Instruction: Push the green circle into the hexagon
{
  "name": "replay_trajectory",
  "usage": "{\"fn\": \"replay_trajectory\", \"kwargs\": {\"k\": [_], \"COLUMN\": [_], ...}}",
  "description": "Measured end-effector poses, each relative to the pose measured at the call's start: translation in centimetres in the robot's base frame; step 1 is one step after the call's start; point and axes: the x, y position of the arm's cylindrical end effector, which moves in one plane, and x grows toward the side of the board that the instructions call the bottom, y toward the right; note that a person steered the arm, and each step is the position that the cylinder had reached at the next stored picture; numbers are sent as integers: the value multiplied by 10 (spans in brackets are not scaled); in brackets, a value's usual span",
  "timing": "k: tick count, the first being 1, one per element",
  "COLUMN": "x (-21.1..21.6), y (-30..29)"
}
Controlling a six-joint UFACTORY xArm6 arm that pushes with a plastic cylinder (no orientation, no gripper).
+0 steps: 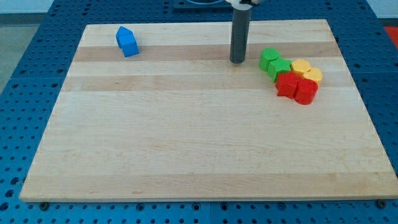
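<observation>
My tip [237,61] rests on the wooden board [186,137] near the view's top, just left of a tight cluster of blocks. The nearest is a green block [269,57] with a rounded outline, a short gap to the tip's right. A second green block [280,67] touches it at the lower right. Two yellow blocks [301,65] [311,75] lie right of the greens; their exact shapes are hard to make out. Two red blocks [287,84] [305,91] sit below them, touching.
Two blue blocks [127,42], a triangle and a cube, lie touching near the board's top-left corner. A blue perforated table [25,74] surrounds the board on all sides.
</observation>
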Motion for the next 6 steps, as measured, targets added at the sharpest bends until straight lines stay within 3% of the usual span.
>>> {"fn": "replay_trajectory", "kwargs": {"k": [2, 6], "x": [9, -14], "y": [40, 87]}}
